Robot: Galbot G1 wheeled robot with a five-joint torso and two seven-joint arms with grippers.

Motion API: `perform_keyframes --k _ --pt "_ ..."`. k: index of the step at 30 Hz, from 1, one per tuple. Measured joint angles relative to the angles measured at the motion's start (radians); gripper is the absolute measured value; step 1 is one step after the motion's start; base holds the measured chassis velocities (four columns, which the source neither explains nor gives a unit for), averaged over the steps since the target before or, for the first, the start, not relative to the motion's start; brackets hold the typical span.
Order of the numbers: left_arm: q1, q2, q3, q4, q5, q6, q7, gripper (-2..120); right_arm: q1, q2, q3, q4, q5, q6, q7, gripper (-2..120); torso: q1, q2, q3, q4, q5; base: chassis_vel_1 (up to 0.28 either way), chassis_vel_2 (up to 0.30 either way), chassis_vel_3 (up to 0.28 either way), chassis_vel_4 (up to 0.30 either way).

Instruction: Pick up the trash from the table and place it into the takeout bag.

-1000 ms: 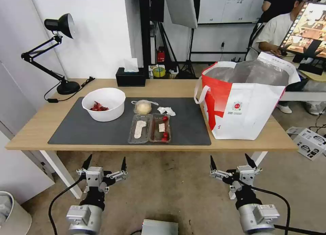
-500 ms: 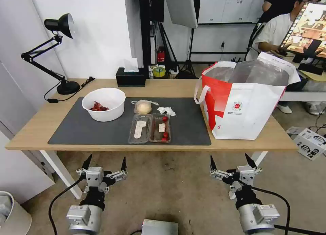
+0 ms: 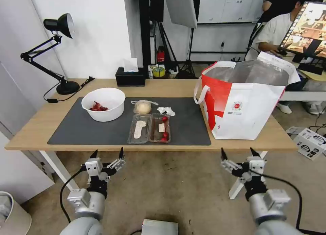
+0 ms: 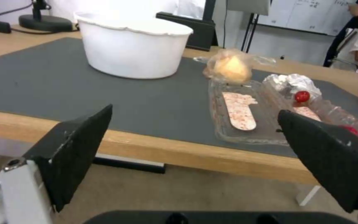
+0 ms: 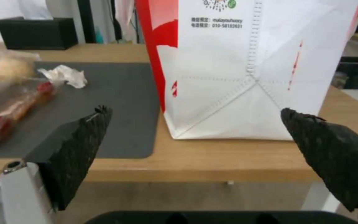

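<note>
On the table (image 3: pixel 34 126), a dark grey mat carries the trash: a white bowl (image 3: pixel 103 104) (image 4: pixel 133 48) of red scraps, a knotted clear bag (image 3: pixel 143 107) (image 4: pixel 228 66), a crumpled tissue (image 3: pixel 166 110) (image 5: pixel 64 75) and a clear clamshell tray (image 3: pixel 149 128) (image 4: pixel 245 113). The takeout bag (image 3: pixel 242 100) (image 5: pixel 245 71) stands open on the table's right end. My left gripper (image 3: pixel 106 155) (image 4: pixel 199 137) is open below the front edge, facing the tray. Below the bag, my right gripper (image 3: pixel 238 153) (image 5: pixel 195 137) is open too.
A black tissue box (image 3: pixel 130 78) and a black desk lamp (image 3: pixel 57 51) stand along the table's far edge. A white table leg (image 3: pixel 237 185) is close beside my right gripper. A cardboard box (image 3: pixel 310 143) lies on the floor at right.
Both grippers have moved toward the table's front edge, the left turning slightly right and the right shifting right. The things on the table have not moved.
</note>
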Motion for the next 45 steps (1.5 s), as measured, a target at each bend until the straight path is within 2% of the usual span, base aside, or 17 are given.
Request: perform_keyframes --k 14,17,21,23,25,27,28,29,30,31,32,34,35,37,39,40,45 --pt "0.048 0.004 0.022 0.022 0.031 -0.143 0.03 100 0.034 -0.017 -0.031 -0.055 0.056 0.07 -0.02 100 0.0 0.0 0.0 0.0001 0.0 0.0 0.0 0.0 0.0" --pt "0.056 0.008 0.041 0.021 0.015 -0.146 0.03 100 0.039 -0.018 -0.035 -0.06 0.056 0.071 -0.021 100 0.0 0.0 0.0 0.0001 0.0001 0.0 0.0 0.0 0.0" --pt "0.056 0.019 0.088 0.008 -0.062 -0.126 0.029 100 0.045 -0.019 -0.042 -0.068 0.055 0.071 -0.021 100 0.0 0.0 0.0 0.0001 0.0 0.0 0.0 0.0 0.0" --pt "0.033 0.032 0.137 -0.015 -0.204 -0.058 0.012 100 0.049 -0.019 -0.047 -0.074 0.054 0.071 -0.021 100 0.0 0.0 0.0 0.0001 0.0 0.0 0.0 0.0 0.0" --pt "0.025 0.036 0.146 -0.019 -0.237 -0.044 0.005 100 0.05 -0.019 -0.048 -0.075 0.054 0.071 -0.021 100 0.0 0.0 0.0 0.0 0.0001 0.0 0.0 0.0 0.0" --pt "-0.013 0.051 0.175 -0.029 -0.387 0.021 -0.022 100 0.052 -0.019 -0.05 -0.076 0.052 0.071 -0.021 100 0.0 0.0 0.0 0.0 0.0 0.0 0.0 0.0 0.0" --pt "-0.013 0.051 0.175 -0.029 -0.387 0.021 -0.022 100 0.052 -0.019 -0.05 -0.076 0.052 0.071 -0.021 100 0.0 0.0 0.0 0.0 0.0 0.0 0.0 0.0 0.0" --pt "-0.045 0.065 0.189 -0.03 -0.49 0.061 -0.049 100 0.053 -0.019 -0.05 -0.076 0.052 0.071 -0.021 100 0.0 0.0 0.0 0.0 0.0 0.0 0.0 0.0 0.0" --pt "-0.06 0.072 0.194 -0.03 -0.542 0.077 -0.062 100 0.053 -0.02 -0.05 -0.076 0.052 0.071 -0.021 100 0.0 0.0 0.0 0.0 0.0 0.0 0.0 0.0 0.0" --pt "-0.06 0.072 0.194 -0.03 -0.542 0.077 -0.062 100 0.053 -0.02 -0.05 -0.076 0.052 0.071 -0.021 100 0.0 0.0 0.0 0.0 0.0 0.0 0.0 0.0 0.0" --pt "-0.09 0.082 0.202 -0.026 -0.632 0.107 -0.09 100 0.053 -0.02 -0.05 -0.077 0.051 0.071 -0.021 100 0.0 0.0 0.0 0.0 0.0 0.0 0.0 0.0 0.0" --pt "-0.128 0.09 0.205 -0.014 -0.72 0.143 -0.129 100 0.053 -0.021 -0.049 -0.076 0.05 0.071 -0.021 100 0.0 0.0 0.0 0.0 0.0 0.0 0.0 0.0 0.0" --pt "-0.128 0.09 0.205 -0.014 -0.72 0.143 -0.129 100 0.053 -0.021 -0.049 -0.076 0.05 0.071 -0.021 100 0.0 0.0 0.0 0.0 0.0 0.0 0.0 0.0 0.0" --pt "-0.166 0.095 0.212 0.005 -0.81 0.173 -0.172 100 0.052 -0.021 -0.047 -0.074 0.05 0.071 -0.021 100 0.0 0.0 0.0 0.0 0.0 0.0 0.0 0.0 0.0" --pt "-0.173 0.095 0.215 0.009 -0.828 0.178 -0.181 100 0.051 -0.022 -0.047 -0.073 0.049 0.071 -0.021 100 0.0 0.0 0.0 0.0 0.0 0.0 0.0 0.0 0.0" --pt "-0.197 0.095 0.225 0.027 -0.873 0.187 -0.201 100 0.05 -0.022 -0.044 -0.071 0.049 0.071 -0.021 100 0.0 0.0 0.0 0.0 0.0 0.0 0.0 0.0 0.0" --pt "-0.25 0.087 0.244 0.085 -0.91 0.189 -0.212 100 0.044 -0.024 -0.036 -0.063 0.049 0.07 -0.021 100 0.0 0.0 0.0 0.0 0.0 0.0 0.0 0.0 0.0"
